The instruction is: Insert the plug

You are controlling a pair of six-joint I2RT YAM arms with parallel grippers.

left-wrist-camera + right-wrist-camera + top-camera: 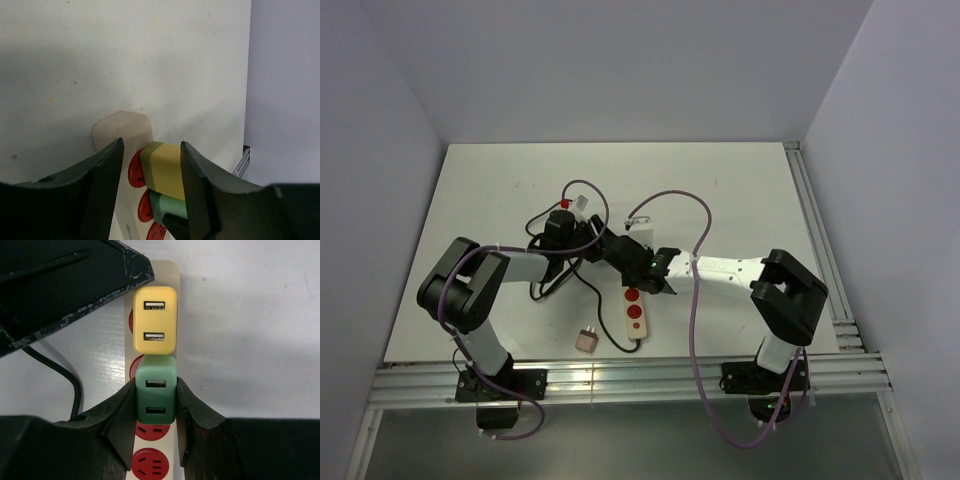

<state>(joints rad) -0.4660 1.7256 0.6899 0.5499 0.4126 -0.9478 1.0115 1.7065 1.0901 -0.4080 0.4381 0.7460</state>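
Note:
A cream power strip [636,312] with red sockets lies at the table's middle front. A yellow plug [155,320] sits in its end socket. Right in front of it, over the second socket, my right gripper [155,385] is shut on a green plug [156,390], a finger pressed on each side. How deep the green plug sits I cannot tell. My left gripper [152,144] straddles the yellow plug [162,170] with its jaws apart. One finger lies against the plug, and the other stands off it with a gap. The green plug [172,206] shows below.
A beige adapter [586,341] lies loose on the table, left of the strip's near end. The strip's black cable [65,375] curls on the left. Purple arm cables [692,215] loop over the table. Two bare red sockets [150,462] lie under my right gripper.

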